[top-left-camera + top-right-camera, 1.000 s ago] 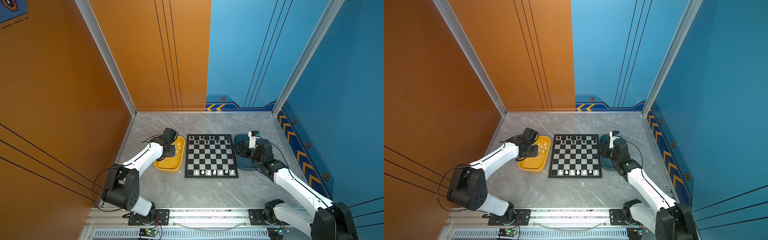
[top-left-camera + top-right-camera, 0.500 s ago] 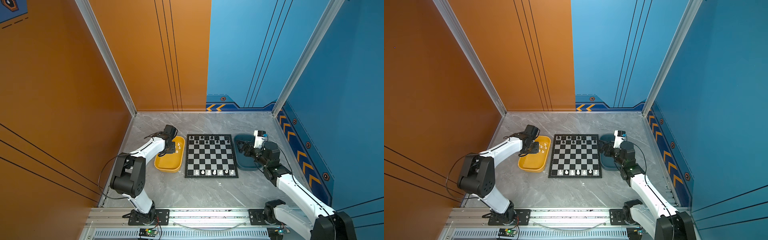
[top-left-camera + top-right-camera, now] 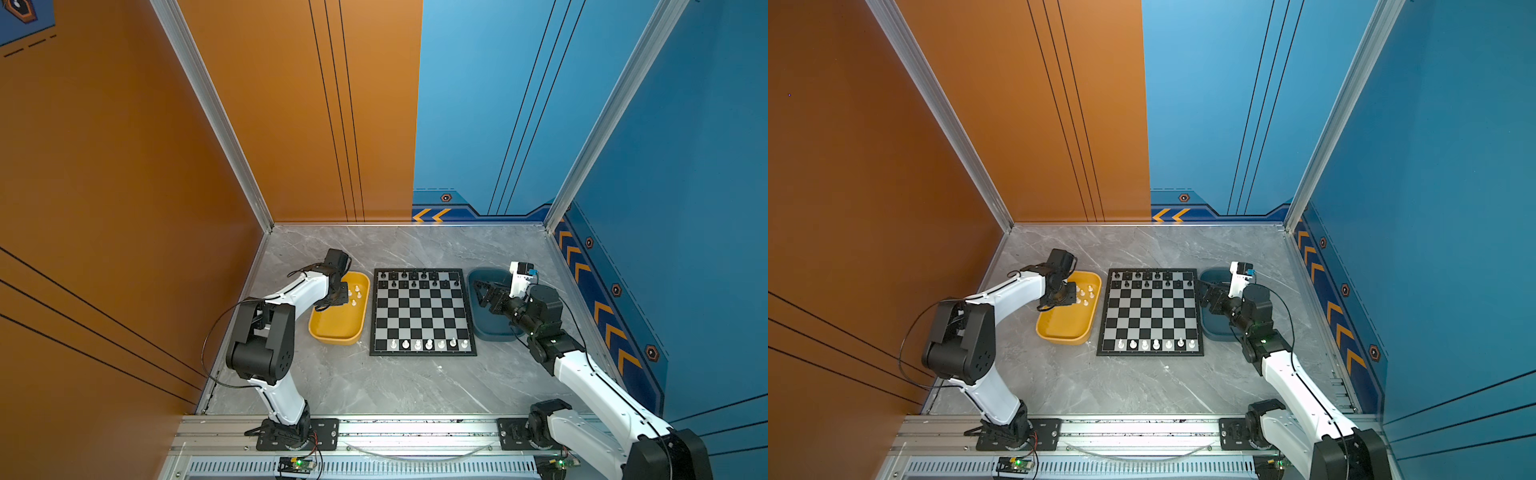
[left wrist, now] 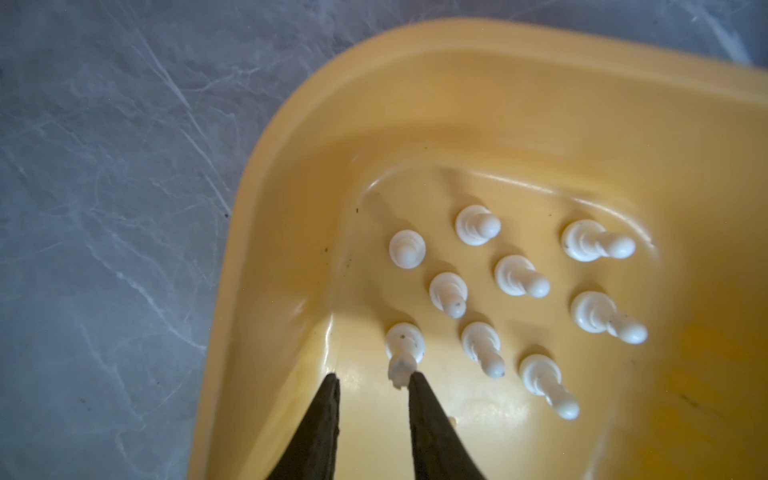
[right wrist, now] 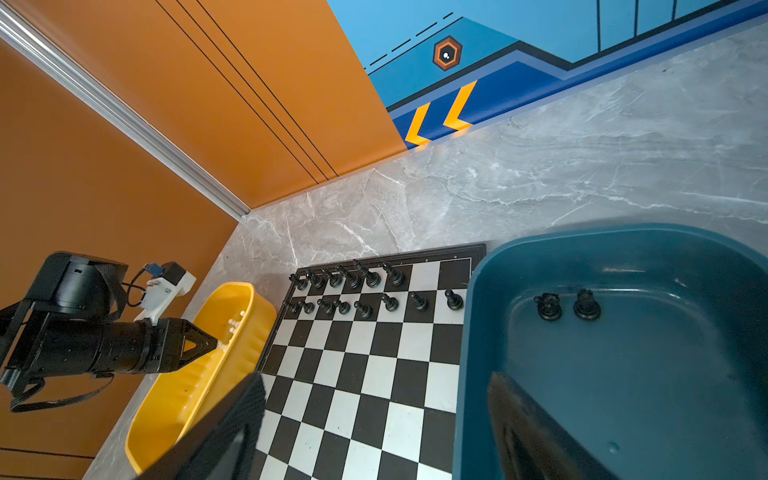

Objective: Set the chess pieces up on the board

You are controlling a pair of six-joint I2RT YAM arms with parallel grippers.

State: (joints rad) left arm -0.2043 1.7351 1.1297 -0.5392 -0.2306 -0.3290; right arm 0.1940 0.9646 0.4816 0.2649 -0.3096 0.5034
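Left gripper (image 4: pixel 374 380) at a white piece (image 4: pixel 405 345) in yellow tray (image 4: pixel 457 104)
Jaws slightly apart, one touching its head; right gripper (image 5: pixel 376 376) wide apart over blue tray (image 5: pixel 623 257) edge; board (image 3: pixel 423 316) lies between trays

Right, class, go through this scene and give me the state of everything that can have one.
board: lying flat, partly set, middle rows bare.
white pieces on the board: seven, upright, near row.
black pieces on the board: upright, far two rows.
yellow tray: holds nine upright white pieces.
dark blue tray: holds two upright black pieces.
left gripper: fingers open around one white piece.
right gripper: fingers wide open, empty.
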